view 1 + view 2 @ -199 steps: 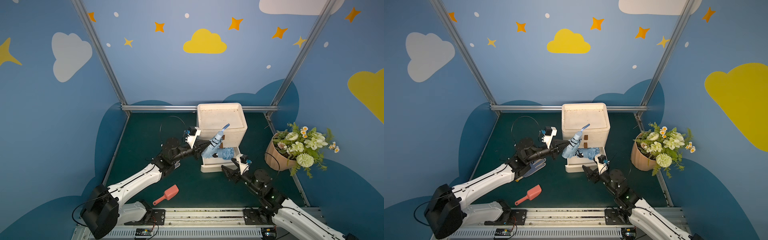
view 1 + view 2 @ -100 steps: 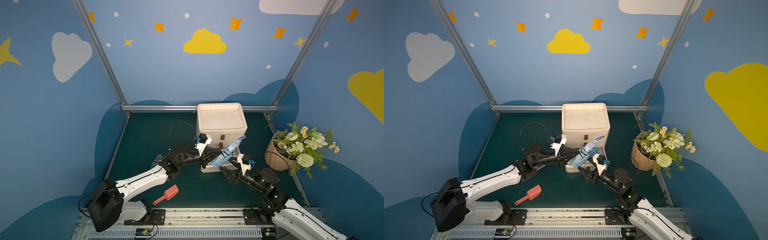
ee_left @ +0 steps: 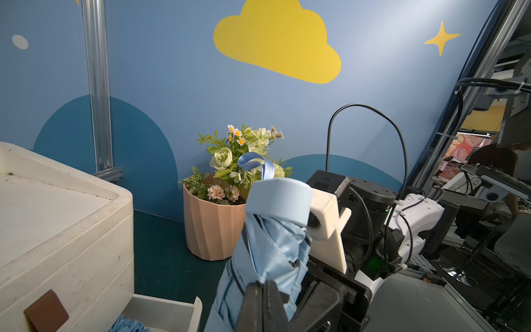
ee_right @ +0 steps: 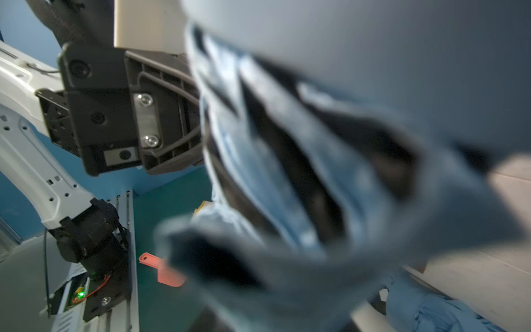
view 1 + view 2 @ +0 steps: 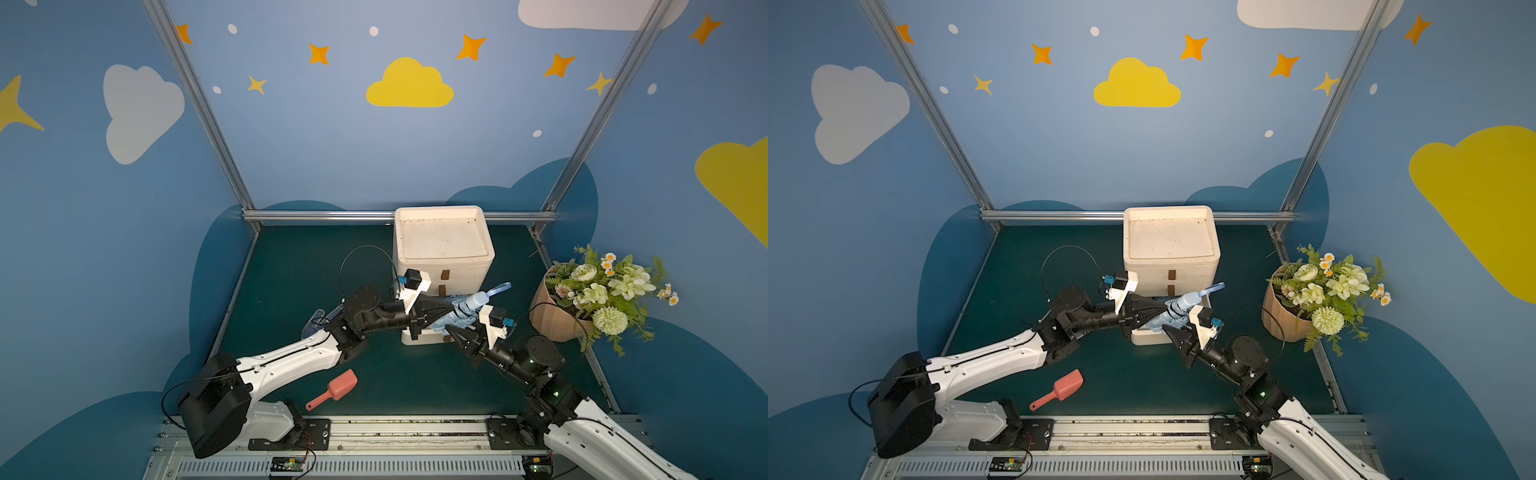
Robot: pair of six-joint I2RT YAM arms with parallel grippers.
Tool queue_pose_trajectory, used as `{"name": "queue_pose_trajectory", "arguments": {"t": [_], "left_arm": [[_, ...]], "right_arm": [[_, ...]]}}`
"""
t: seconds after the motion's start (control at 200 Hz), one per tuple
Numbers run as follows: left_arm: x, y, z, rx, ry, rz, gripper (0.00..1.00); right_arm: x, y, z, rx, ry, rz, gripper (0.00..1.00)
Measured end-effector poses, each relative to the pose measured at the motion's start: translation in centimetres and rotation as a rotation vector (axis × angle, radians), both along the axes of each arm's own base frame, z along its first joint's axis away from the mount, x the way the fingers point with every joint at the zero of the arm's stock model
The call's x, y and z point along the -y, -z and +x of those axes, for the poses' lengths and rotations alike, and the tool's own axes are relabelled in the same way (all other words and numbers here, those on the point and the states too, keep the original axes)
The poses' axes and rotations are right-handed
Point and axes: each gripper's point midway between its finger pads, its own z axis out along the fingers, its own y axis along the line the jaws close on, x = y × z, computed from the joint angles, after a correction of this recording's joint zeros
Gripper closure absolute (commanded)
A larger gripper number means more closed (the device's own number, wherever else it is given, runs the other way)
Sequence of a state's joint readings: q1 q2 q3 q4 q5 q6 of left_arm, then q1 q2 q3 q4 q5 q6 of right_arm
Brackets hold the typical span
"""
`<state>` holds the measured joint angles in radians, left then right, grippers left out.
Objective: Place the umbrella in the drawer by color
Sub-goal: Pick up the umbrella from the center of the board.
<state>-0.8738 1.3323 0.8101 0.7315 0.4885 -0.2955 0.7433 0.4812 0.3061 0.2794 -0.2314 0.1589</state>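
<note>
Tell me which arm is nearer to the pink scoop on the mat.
Left. The left arm passes close behind the pink scoop with its white forearm, not touching it; the right arm is on the far side, by the flower pot.

No legible text or labels.

The umbrella is a folded compact one in pale blue, with a rounded handle, a blue wrist loop and loosely pleated fabric. It hangs tilted, handle uppermost, over the open bottom drawer of the white drawer unit. The left end effector and right end effector both pinch its fabric. Blue fabric lies inside that drawer.
</note>
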Motion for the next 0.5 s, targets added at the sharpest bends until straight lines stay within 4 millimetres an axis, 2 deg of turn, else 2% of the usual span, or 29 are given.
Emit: {"name": "queue_pose_trajectory", "arguments": {"t": [0.125, 0.16, 0.21, 0.265, 0.305, 0.355, 0.501], "left_arm": [[0.1, 0.0, 0.1, 0.002, -0.011, 0.0, 0.97], [0.1, 0.1, 0.2, 0.001, -0.015, 0.002, 0.94], [0.0, 0.1, 0.3, 0.006, -0.027, 0.006, 0.8], [-0.2, 0.3, 0.5, 0.001, -0.046, 0.014, 0.54], [-0.4, 0.3, 0.6, 0.001, -0.066, 0.021, 0.39], [-0.8, 0.5, 0.8, -0.003, -0.1, 0.034, 0.29], [-3.3, 0.4, 1.2, 0.007, -0.225, 0.075, 0.09]], "right_arm": [[0.1, 0.0, 0.1, -0.011, 0.006, -0.007, 1.0], [0.1, 0.0, 0.1, -0.018, 0.007, -0.008, 1.0], [0.1, 0.1, 0.2, -0.034, 0.012, -0.01, 1.0], [0.1, 0.3, 0.2, -0.047, 0.013, -0.021, 1.0], [0.0, 0.4, 0.3, -0.054, 0.013, -0.034, 1.0], [0.1, 0.5, 0.2, -0.061, 0.013, -0.057, 1.0], [0.7, -0.4, -0.1, -0.05, 0.023, -0.122, 1.0]]}}
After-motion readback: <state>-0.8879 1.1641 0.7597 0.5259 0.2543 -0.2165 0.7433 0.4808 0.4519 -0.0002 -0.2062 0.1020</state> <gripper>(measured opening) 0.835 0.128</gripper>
